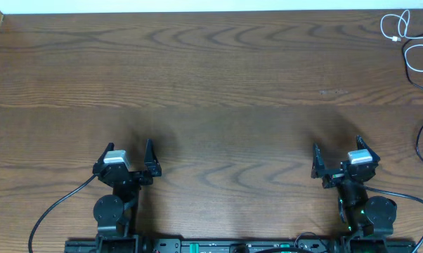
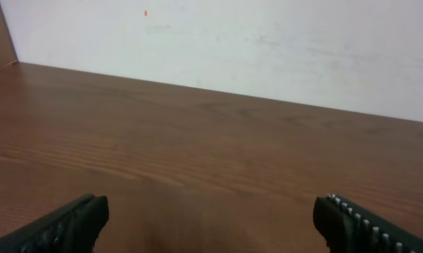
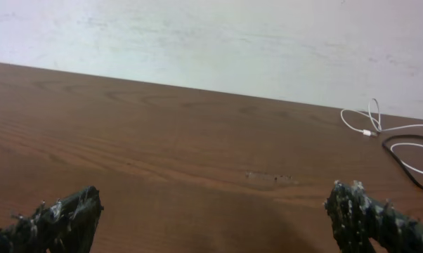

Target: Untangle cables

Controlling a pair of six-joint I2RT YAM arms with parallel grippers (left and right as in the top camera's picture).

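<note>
Pincers: left (image 1: 129, 151), right (image 1: 338, 151), both wide open, empty, at near edge of table (image 1: 211, 84). Black cable (image 1: 407, 57): far right corner, well apart from both, looped with white cable (image 1: 394, 27), partly out of frame. Judged light, limp, thin, slippery. Hold: mid-strand beside crossing, not plug (image 3: 368, 132).

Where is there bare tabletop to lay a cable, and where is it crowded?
Bare table spans from the left edge across the middle, ahead of the open left jaws and right jaws. Only the far right corner is crowded: the white cable and black cable lie there.
</note>
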